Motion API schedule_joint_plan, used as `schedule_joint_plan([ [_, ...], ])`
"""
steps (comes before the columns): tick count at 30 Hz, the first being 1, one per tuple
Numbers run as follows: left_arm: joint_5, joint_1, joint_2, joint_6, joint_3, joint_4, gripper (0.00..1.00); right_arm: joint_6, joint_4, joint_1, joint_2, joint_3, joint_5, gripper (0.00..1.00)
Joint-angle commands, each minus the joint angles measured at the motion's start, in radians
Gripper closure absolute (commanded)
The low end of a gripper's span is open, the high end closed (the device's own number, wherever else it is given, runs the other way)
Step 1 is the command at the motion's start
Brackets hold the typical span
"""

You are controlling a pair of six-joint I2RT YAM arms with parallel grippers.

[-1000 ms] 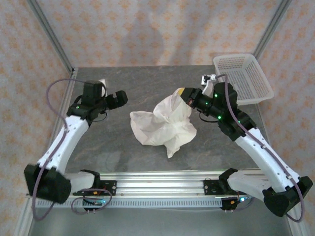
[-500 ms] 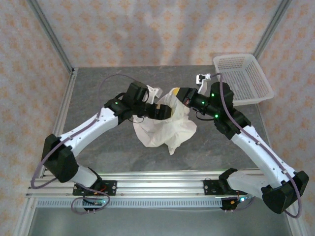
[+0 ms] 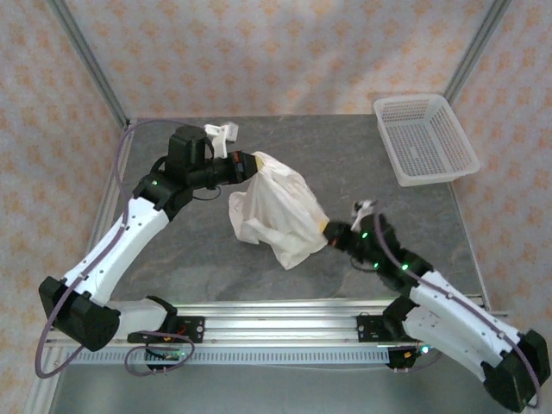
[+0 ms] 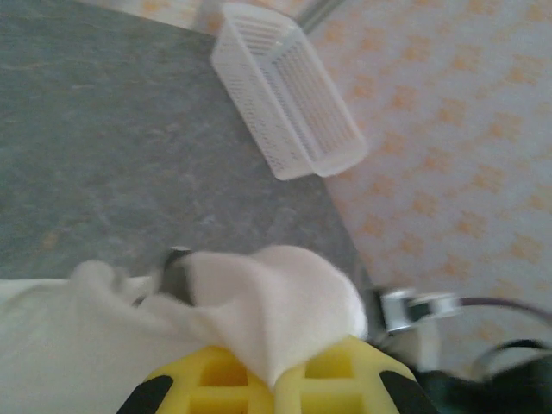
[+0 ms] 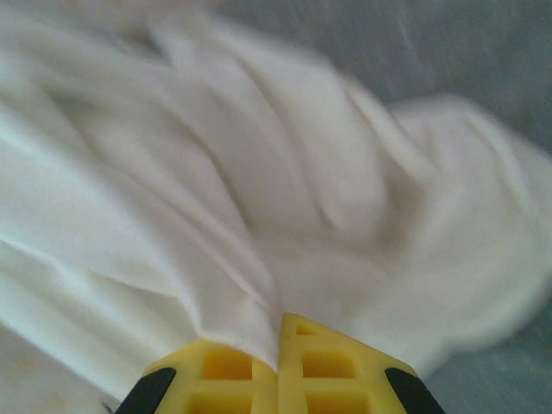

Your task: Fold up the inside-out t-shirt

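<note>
Now, t-shirt (image 3: 276, 211) — white, wrinkly, bunched, stretched diag. across table (image 3: 207, 267)

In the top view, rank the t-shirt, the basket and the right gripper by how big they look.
1. t-shirt and basket: about alike, too close to rank.
2. right gripper: clearly smallest.

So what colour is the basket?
White, an open mesh basket, clearest in the top external view.

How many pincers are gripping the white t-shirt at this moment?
2. The left pincer is shut on the t-shirt at its far left end; the right pincer is shut on its near right end.
</note>
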Motion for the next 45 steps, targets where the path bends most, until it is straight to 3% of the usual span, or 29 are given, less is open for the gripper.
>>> schedule_joint_plan([
  [1, 0.064, 0.0, 0.002, 0.089, 0.033, -0.012, 1.0, -0.085, 0.0, 0.111, 0.029, -0.057, 0.072, 0.92],
  [2, 0.068, -0.001, 0.002, 0.119, 0.03, -0.041, 1.0, -0.101, -0.025, 0.119, 0.039, -0.043, 0.048, 0.88],
  [4, 0.054, -0.002, -0.008, 0.179, 0.013, -0.111, 1.0, -0.162, -0.135, 0.119, 0.033, 0.03, 0.055, 0.68],
  [7, 0.038, -0.003, -0.038, 0.216, -0.05, -0.149, 1.0, -0.29, -0.25, 0.119, 0.002, 0.14, 0.218, 0.4],
  [12, 0.111, -0.01, -0.091, 0.234, -0.137, -0.131, 1.0, -0.724, -0.084, 0.118, 0.095, 0.212, 0.3, 0.32],
  [16, 0.121, -0.027, -0.093, 0.349, -0.114, -0.258, 1.0, -1.07, 0.074, 0.104, 0.257, 0.257, 0.299, 0.19],
  [22, 0.024, -0.052, -0.076, 0.472, -0.068, -0.455, 1.0, -1.347, -0.1, 0.065, 0.573, 0.498, 0.133, 0.19],
  [27, 0.06, -0.067, -0.123, 0.467, -0.099, -0.407, 1.0, -1.43, -0.123, 0.078, 0.783, 0.647, -0.02, 0.16],
  [30, 0.079, -0.079, -0.17, 0.491, -0.1, -0.388, 1.0, -1.447, -0.15, 0.091, 0.896, 0.738, -0.047, 0.19],
  [32, 0.05, -0.079, -0.209, 0.511, -0.101, -0.393, 1.0, -1.457, -0.193, 0.091, 0.954, 0.789, -0.039, 0.3],
  [36, -0.169, -0.076, -0.304, 0.514, -0.131, -0.421, 1.0, -1.379, -0.22, 0.056, 0.985, 0.817, 0.079, 0.96],
  [39, -0.447, -0.071, -0.348, 0.438, -0.177, -0.437, 1.0, -1.302, -0.194, 0.026, 0.867, 0.754, 0.076, 1.0],
  [41, -0.602, -0.05, -0.337, 0.391, -0.208, -0.465, 1.0, -1.258, -0.154, 0.014, 0.729, 0.673, 0.001, 1.0],
  [43, -0.655, -0.004, -0.291, 0.359, -0.245, -0.468, 1.0, -1.176, -0.092, -0.017, 0.59, 0.581, -0.142, 1.0],
  [45, -0.631, 0.041, -0.226, 0.331, -0.289, -0.439, 1.0, -1.027, 0.004, -0.075, 0.461, 0.488, -0.308, 1.0],
])
